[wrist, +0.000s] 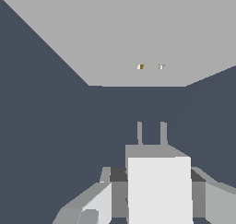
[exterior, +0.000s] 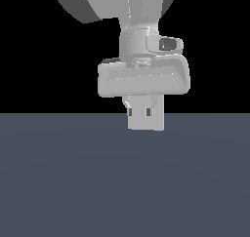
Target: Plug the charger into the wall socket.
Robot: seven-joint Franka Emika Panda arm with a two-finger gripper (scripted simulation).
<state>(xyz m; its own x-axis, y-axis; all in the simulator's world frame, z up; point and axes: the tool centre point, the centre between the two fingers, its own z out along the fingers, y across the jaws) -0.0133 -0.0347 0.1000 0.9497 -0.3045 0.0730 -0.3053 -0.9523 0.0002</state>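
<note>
While pinching the charger [wrist: 159,186] between closed-in fingers [wrist: 99,204], holds its two prongs [wrist: 151,133] pointing ahead of the fingertips, well apart from the wall socket [wrist: 138,43].

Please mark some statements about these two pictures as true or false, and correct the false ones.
1. The claw is shut on the small light-grey brick-shaped charger. True.
2. The charger's two prongs are already inside the flat light-grey square wall socket plate. False: in the wrist view, dark floor shows between the prong tips and the plate.
3. The prongs point toward the plate. True.
4. The charger lies loose on the dark floor. False: it sits between the claw's fingers.
</note>
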